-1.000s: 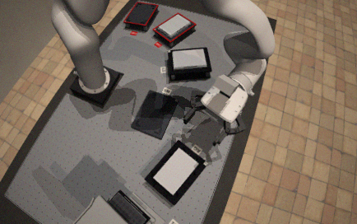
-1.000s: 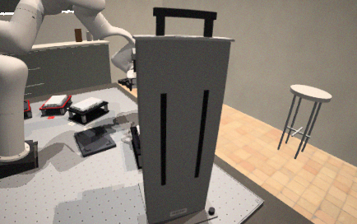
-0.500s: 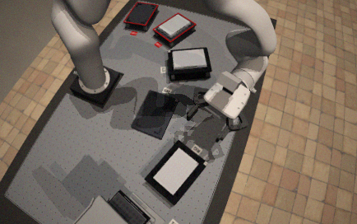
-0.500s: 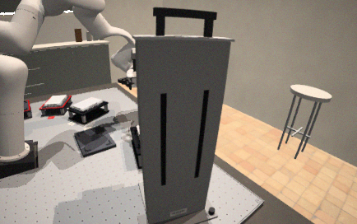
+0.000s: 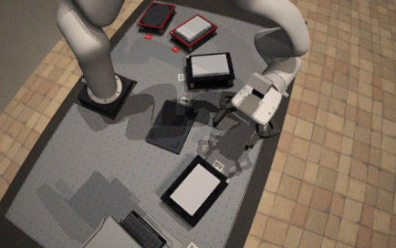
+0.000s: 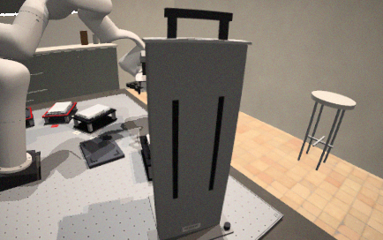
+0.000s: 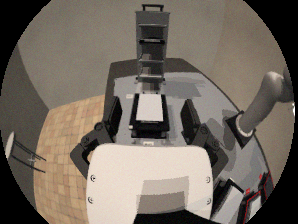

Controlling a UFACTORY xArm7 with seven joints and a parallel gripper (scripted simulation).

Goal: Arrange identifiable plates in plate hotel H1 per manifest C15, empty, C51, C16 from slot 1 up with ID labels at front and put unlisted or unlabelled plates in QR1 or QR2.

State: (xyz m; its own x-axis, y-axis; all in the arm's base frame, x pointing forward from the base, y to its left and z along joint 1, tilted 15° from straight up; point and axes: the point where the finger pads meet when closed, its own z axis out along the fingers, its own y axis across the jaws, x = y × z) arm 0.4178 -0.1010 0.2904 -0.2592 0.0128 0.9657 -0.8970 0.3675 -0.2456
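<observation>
My gripper (image 5: 242,128) is open and empty, hovering over the right side of the deck. It also shows in the wrist view (image 7: 152,123), pointing towards the plate hotel (image 7: 150,43). A white-topped plate (image 5: 195,189) lies flat in a black nest between the gripper and the hotel (image 5: 132,232). In the wrist view that plate (image 7: 148,112) sits ahead of and below the open fingers. The exterior view shows only the hotel's closed back (image 6: 194,132), so its slots and labels are hidden.
An empty dark nest (image 5: 172,125) lies left of the gripper. A raised nest holds a plate (image 5: 210,68) behind it. Of the two red-edged nests, one (image 5: 193,29) holds a plate and the other (image 5: 156,15) looks dark. The arm base (image 5: 107,93) stands at the left.
</observation>
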